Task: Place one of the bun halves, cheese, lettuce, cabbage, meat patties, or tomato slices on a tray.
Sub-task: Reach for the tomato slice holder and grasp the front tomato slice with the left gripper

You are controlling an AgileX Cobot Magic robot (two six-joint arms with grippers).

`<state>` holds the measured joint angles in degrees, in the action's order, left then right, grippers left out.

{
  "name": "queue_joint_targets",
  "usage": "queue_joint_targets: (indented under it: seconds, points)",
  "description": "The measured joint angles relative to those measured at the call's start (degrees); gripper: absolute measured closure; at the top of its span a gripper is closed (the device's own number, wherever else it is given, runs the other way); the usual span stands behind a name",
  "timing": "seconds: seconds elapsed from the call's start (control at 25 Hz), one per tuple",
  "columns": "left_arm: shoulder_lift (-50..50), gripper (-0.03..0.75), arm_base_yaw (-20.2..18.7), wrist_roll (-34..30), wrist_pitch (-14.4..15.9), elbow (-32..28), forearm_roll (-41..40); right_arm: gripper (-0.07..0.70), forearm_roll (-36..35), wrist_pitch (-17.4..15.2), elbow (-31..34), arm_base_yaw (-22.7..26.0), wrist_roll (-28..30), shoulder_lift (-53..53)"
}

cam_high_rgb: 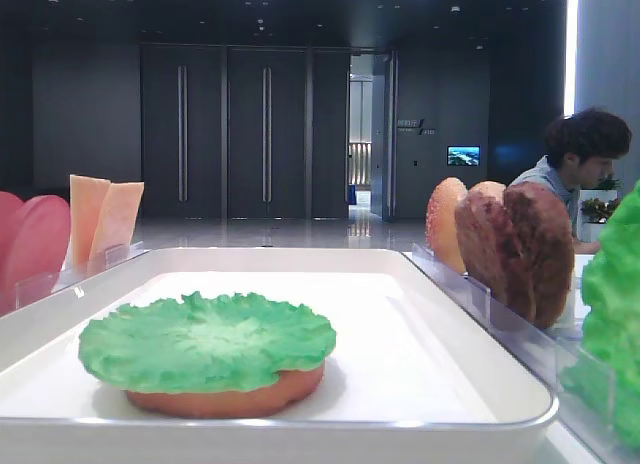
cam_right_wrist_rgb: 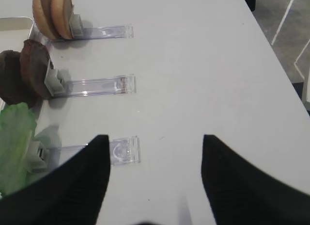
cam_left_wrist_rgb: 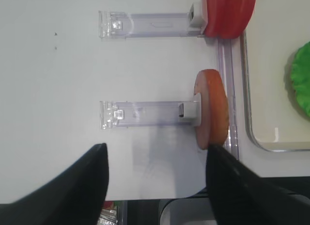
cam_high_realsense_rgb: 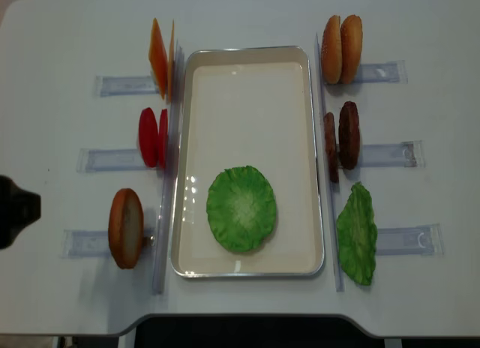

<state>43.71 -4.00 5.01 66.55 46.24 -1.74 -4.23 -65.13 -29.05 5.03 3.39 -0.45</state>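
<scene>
White tabletop below; left gripper (cam_left_wrist_rgb: 156, 179) wide open (empty); right gripper (cam_right_wrist_rgb: 155, 174) likewise, touching nothing.

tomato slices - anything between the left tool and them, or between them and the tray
Partly. The bun half standing in its clear holder sits clear of the path from the open left tool to the tomato slices. From the slices to the tray, only a low clear strip intervenes.
</scene>
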Motion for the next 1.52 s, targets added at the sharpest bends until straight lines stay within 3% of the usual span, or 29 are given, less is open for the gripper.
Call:
queue_joint_targets:
  seconds: [0.48,1.0,1.52]
  points:
    - [22.33,0.236,0.0,0.18,0.88,16.62,-0.21,0.231,0.0,0.0,0.0,0.0,0.0,0.0]
    - [36.2,0.237,0.0,0.18,3.99,26.97,-7.16,0.231,0.0,0.0,0.0,0.0,0.04,0.0]
    - [47.86,0.238,0.0,0.18,4.25,37.3,-3.95,0.231,0.0,0.0,0.0,0.0,0.04,0.0]
